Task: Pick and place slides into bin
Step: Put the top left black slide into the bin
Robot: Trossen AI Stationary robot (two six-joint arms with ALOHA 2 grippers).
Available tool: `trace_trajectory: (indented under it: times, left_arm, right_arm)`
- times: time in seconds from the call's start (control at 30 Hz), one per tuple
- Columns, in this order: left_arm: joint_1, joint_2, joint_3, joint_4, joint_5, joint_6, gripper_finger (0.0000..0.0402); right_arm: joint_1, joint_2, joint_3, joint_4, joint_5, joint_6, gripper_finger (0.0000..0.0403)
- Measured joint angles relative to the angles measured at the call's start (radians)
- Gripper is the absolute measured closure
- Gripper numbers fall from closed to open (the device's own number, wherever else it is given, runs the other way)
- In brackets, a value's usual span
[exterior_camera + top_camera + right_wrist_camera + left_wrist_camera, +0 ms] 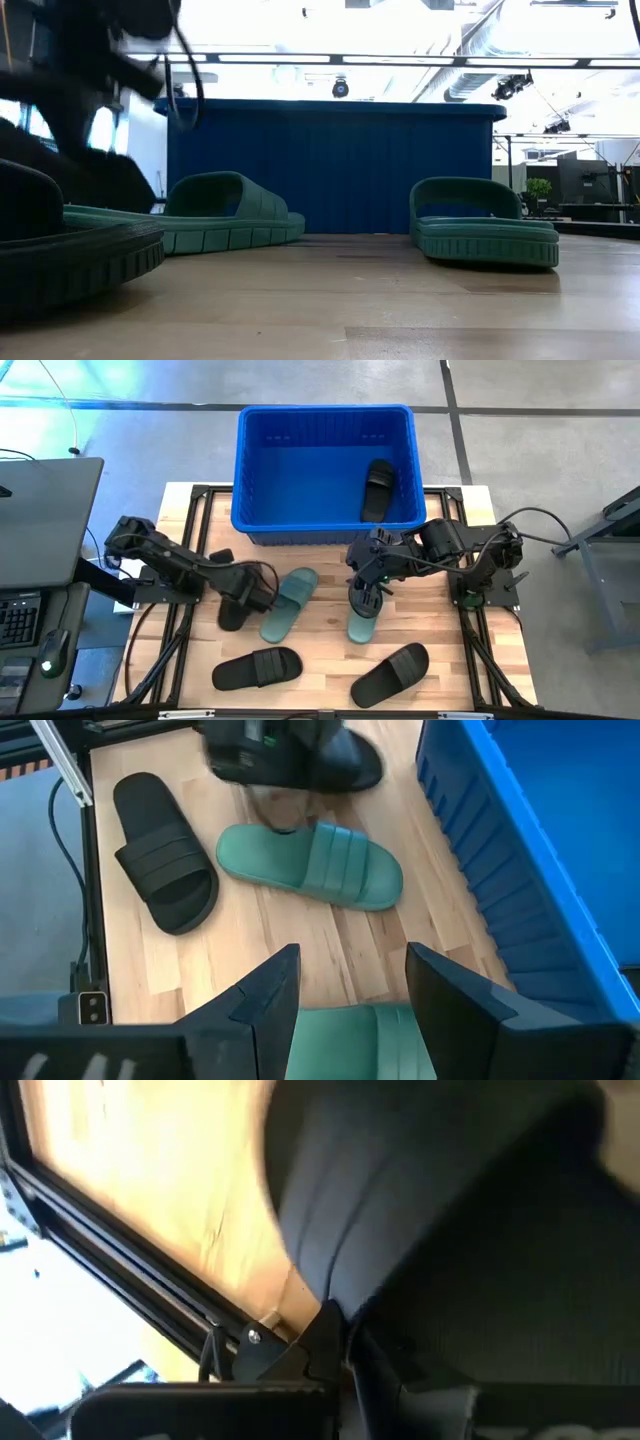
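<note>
The blue bin point(325, 465) stands at the table's far edge with one black slide point(376, 490) lying in it. My left gripper point(247, 592) is shut on a black slide point(230, 612) left of a green slide point(290, 603). My right gripper point(350, 1005) is open and hovers over the far end of the second green slide point(362, 622), one finger on either side of it, touching nothing. Two more black slides point(257, 667) point(390, 674) lie flat on their soles near the front edge. My left gripper holds the black slide point(450, 1230) from above, the fingers pointing down. The slide fills the right part of the left wrist view, and the fingers show at the bottom edge, where they grip it. The right wrist view shows one end of the slide point(350, 765) sticking out beside the gripper.
The bin's near wall point(520, 880) stands close behind both grippers. The first green slide point(315, 865) lies between the two grippers. The table's black frame rails point(200, 520) run along its edges. A laptop point(40, 520) sits off the left side.
</note>
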Motion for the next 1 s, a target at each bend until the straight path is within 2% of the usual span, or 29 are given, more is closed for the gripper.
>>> trace_trajectory:
  times: [0.17,0.3,0.43,0.6,0.67,0.77,0.9,1.0]
  left_arm:
    - [-0.095,0.000,0.220,-0.138,0.084,-0.001,0.0398]
    - [-0.164,0.000,0.411,-0.140,0.049,0.000,0.0398]
    - [-0.208,-0.001,0.610,-0.136,-0.122,0.069,0.0399]
    - [-0.199,-0.001,0.814,-0.140,-0.500,0.196,0.0400]
    - [-0.162,-0.001,0.880,-0.136,-0.625,0.286,0.0400]
    - [-0.070,-0.003,0.939,-0.119,-0.716,0.385,0.0400]
    - [0.117,-0.002,0.964,-0.035,-0.745,0.532,0.0401]
    - [0.278,0.018,0.965,0.096,-0.689,0.667,0.0401]
  right_arm:
    - [0.000,0.000,0.000,-0.013,0.000,0.000,0.0229]
    - [0.000,0.000,0.000,-0.033,0.000,0.000,0.0229]
    - [0.000,0.000,0.000,-0.064,0.000,0.002,0.0229]
    - [0.001,0.000,0.000,-0.153,0.047,0.042,0.0229]
    - [0.002,0.000,0.000,-0.144,0.042,0.059,0.0229]
    - [0.023,0.000,0.000,-0.141,-0.003,0.063,0.0229]
    - [0.065,0.000,0.000,-0.146,0.004,0.099,0.0229]
    - [0.098,0.000,0.000,-0.147,0.043,0.133,0.0229]
